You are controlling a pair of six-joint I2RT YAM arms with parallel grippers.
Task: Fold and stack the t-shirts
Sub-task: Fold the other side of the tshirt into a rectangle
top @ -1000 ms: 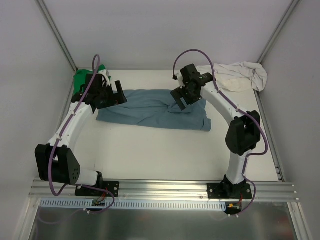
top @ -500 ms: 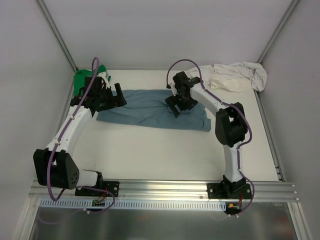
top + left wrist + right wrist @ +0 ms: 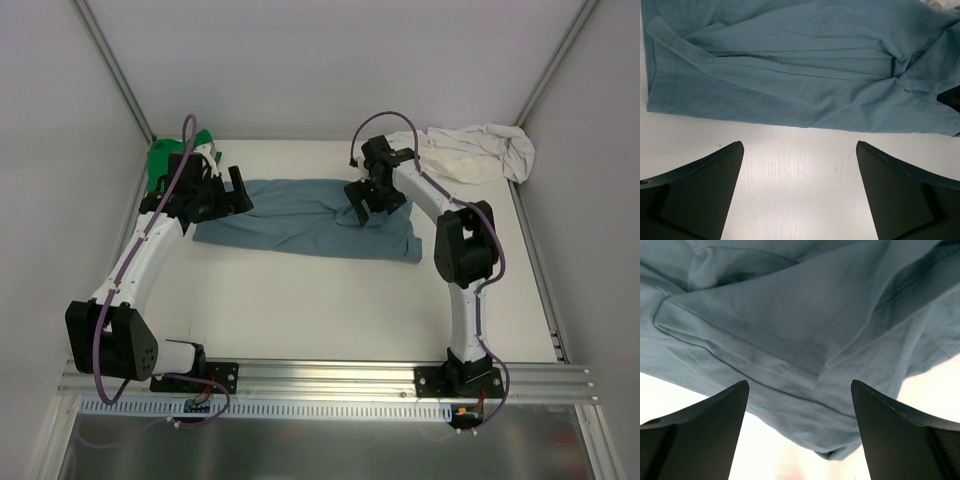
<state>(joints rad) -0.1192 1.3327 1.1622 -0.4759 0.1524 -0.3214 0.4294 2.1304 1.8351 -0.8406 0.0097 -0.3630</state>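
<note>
1. Rail (image 3: 320,378): metal, running across the bottom of the top view. Both arm bases are bolted to it.

2. Table (image 3: 320,300): white, with a bare surface showing between the rail and the cloth.

3. Left arm (image 3: 140,260): white and black, rising along the left side of the frame.

4. Right arm (image 3: 462,262): same build, rising at the right and bending inward toward the centre.

5. Slate-blue t-shirt (image 3: 300,222): lies across the middle of the table, long side left to right, creased and partly doubled over. The left wrist view shows a gathered knot of folds at its right. The right wrist view shows a stitched hem lying on top of another layer.

6. Left gripper (image 3: 240,192): at the shirt's left end, centre-left of the frame. Its fingers (image 3: 705,185) stand wide apart with nothing between them. In the left wrist view they hang over bare table just beside the shirt's near edge.

7. Right gripper (image 3: 360,208): over the shirt's right half, right of centre in the frame. Its fingers (image 3: 900,435) are spread wide and empty, with blue cloth filling the gap beneath. Whether the tips touch the fabric cannot be told.

8. Green t-shirt (image 3: 163,160): bunched in the upper-left corner of the table, partly behind the left arm.

9. Cream t-shirt (image 3: 470,152): crumpled in the upper-right corner, well apart from the green one.
</note>
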